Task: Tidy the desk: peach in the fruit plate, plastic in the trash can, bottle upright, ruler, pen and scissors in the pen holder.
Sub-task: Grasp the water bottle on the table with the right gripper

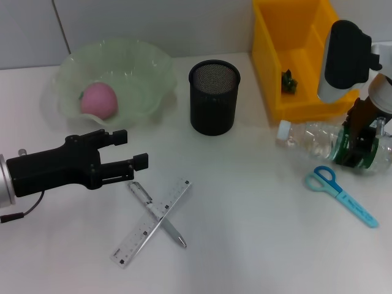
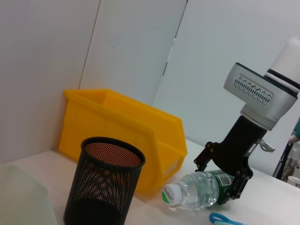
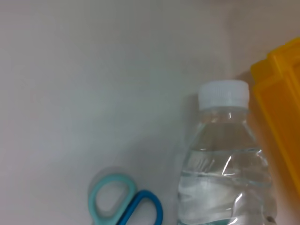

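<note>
I read the bottle as the step in hand, so the entry starts there and works outward, near to far.

Near row: ruler [image 1: 151, 222] and pen [image 1: 157, 214] lie crossed, touching, left of centre on the table [image 1: 257, 245]. The scissors [image 1: 341, 195] lie at near right, handles pointing toward the bottle.

Left end effector [image 1: 130, 151] hovers above the table just beyond the crossed pair, fingers apart, nothing between them. It is well apart from the bottle.

Right end effector [image 1: 361, 138] is down over the bottle [image 1: 334, 142], its two fingers standing on either side of the green-labelled body. From the left wrist view they seem to touch the label, but the gripper is open, not closed on the bottle.

The bottle lies on its side, long axis running left-right, white cap [image 1: 283, 132] toward the left, just in front of the yellow trash can [image 1: 288, 37]. It is clear, ribbed, holds water, so likely slippery and weighted toward the base. Righting it calls for swinging the cap end up, away from the bin wall.

Far row: mesh pen holder [image 1: 214, 97] is empty at centre; the peach [image 1: 98, 100] already sits in the fruit plate [image 1: 153, 67] at far left; a small dark green scrap [image 1: 288, 82] is in the trash can.
</note>
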